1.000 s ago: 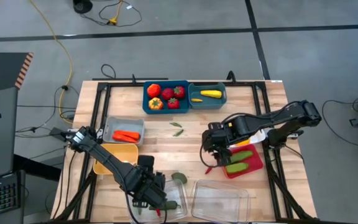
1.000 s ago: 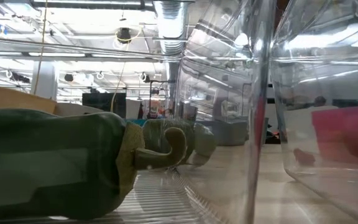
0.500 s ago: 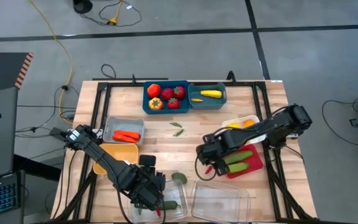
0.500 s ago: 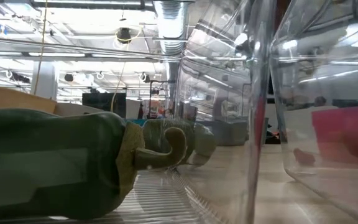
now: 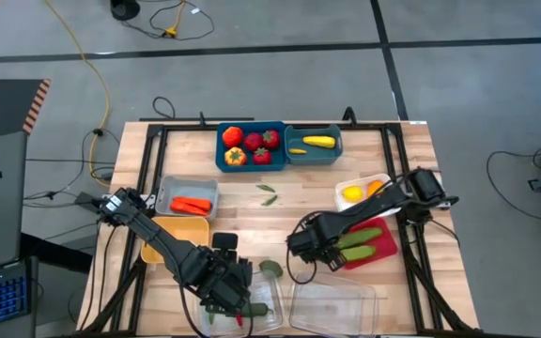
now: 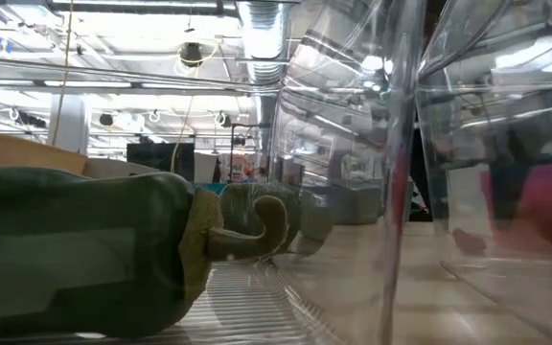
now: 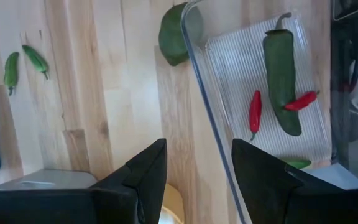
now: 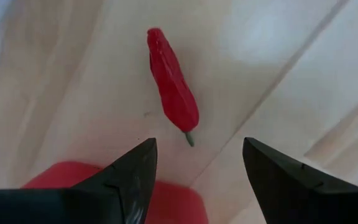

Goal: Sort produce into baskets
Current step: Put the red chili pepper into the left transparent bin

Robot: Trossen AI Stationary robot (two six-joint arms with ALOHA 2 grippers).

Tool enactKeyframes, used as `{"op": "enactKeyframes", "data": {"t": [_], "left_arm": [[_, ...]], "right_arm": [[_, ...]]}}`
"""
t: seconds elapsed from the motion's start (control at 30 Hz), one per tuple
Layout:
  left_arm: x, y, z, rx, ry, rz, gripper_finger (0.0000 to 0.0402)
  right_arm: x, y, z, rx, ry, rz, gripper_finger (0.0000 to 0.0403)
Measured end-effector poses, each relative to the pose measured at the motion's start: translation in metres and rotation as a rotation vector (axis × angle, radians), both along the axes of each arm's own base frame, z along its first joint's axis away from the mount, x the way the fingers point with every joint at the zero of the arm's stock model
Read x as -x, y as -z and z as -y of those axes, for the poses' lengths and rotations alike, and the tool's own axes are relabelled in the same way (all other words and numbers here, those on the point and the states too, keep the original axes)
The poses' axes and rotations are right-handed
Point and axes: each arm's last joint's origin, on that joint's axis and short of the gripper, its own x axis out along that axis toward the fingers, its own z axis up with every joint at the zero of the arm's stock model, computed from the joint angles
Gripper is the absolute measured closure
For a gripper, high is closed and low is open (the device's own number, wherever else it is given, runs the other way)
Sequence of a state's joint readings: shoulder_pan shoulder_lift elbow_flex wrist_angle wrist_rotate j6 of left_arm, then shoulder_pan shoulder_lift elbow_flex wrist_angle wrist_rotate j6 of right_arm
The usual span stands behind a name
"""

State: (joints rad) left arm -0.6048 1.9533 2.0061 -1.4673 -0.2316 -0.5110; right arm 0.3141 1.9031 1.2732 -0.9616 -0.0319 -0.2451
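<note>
At the near edge, one clear tray [image 7: 263, 93] holds a long green pepper [image 7: 281, 71] and two red chilies [image 7: 254, 111]; the left gripper [image 7: 197, 168] hovers over its rim, fingers spread and empty. Beside it, the second clear tray [image 5: 332, 302]. Farther in, the right gripper [image 8: 197, 158] reaches low, fingers parted, empty, over a red chili [image 8: 171, 84] lying on the wood just beside the magenta-red bin [image 5: 383, 249] of green vegetables. Farthest, a teal bin [image 5: 250, 146] holds red fruit.

Robotics lab: concrete floor [image 5: 458, 94], trailing cables [image 5: 97, 75], ceiling ducts [image 6: 257, 29].
</note>
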Motion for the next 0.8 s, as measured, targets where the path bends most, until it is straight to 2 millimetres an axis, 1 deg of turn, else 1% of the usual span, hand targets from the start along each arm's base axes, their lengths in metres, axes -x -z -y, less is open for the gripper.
{"op": "enactKeyframes", "data": {"t": [0.13, 0.23, 0.43, 0.57, 0.8], "left_arm": [[0.0, 0.0, 0.0, -0.001, -0.001, 0.0, 0.0233], [0.0, 0.0, 0.0, 0.0, 0.0, 0.0, 0.0233], [0.0, 0.0, 0.0, 0.0, 0.0, 0.0, 0.0233], [0.0, 0.0, 0.0, -0.001, 0.002, 0.0, 0.0233], [0.0, 0.0, 0.0, -0.001, 0.001, -0.001, 0.0233]], "right_arm": [[-0.002, 0.01, -0.001, 0.006, -0.026, -0.023, 0.0138], [-0.004, 0.014, -0.001, 0.002, -0.027, -0.021, 0.0138], [-0.006, 0.015, -0.002, -0.013, -0.026, -0.014, 0.0146], [-0.006, 0.015, -0.002, -0.013, -0.025, -0.012, 0.0179], [-0.006, 0.015, -0.002, -0.013, 0.003, -0.012, 0.027]]}}
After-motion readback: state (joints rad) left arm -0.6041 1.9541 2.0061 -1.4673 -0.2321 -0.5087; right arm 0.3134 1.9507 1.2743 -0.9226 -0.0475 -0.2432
